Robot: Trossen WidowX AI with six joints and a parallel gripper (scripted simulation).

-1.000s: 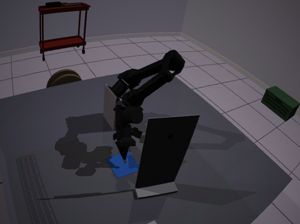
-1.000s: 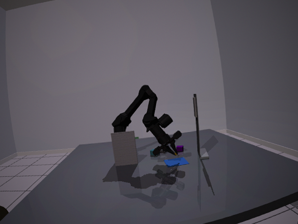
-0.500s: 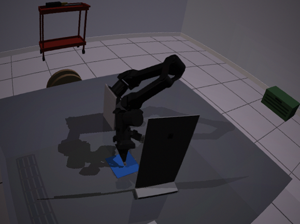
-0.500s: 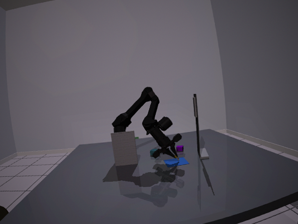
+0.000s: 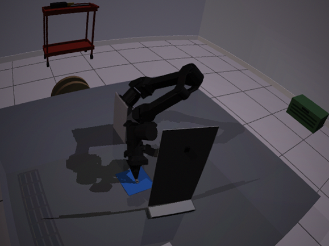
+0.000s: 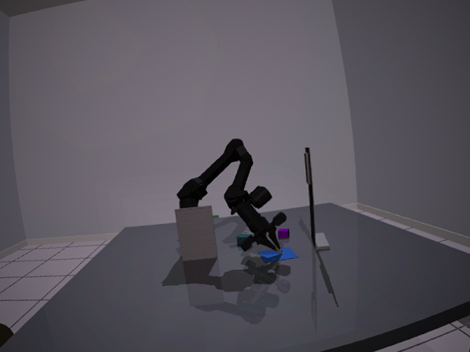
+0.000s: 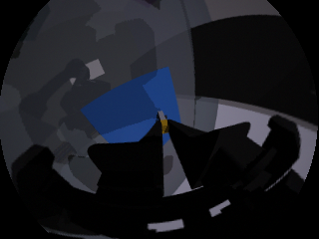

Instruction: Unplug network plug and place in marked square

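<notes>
Worktop runs dark and glossy across the exterior view, and reading from its left side the first thing standing on it is a pale grey block in front of the arm's base. To its right the arm folds down steeply, and the end effector points at the blue square marked on the surface, its tips at or just above the square. The fingers are nearly shut, pinched on the plug, which shows in the wrist view only as a small orange and pale sliver between the dark fingertips, over the blue patch. A teal block and a purple cube sit just behind, apart from the square. Further right stands the upright panel on its pale foot, with a small dark socket in its face and no plug visible in it. The step in hand appears to be the set-down inside the square. The next move would call for resting the plug on the surface, opening the fingers and lifting away so that nothing is touched, with the panel close by. No brand, label or writing can be read anywhere.
</notes>
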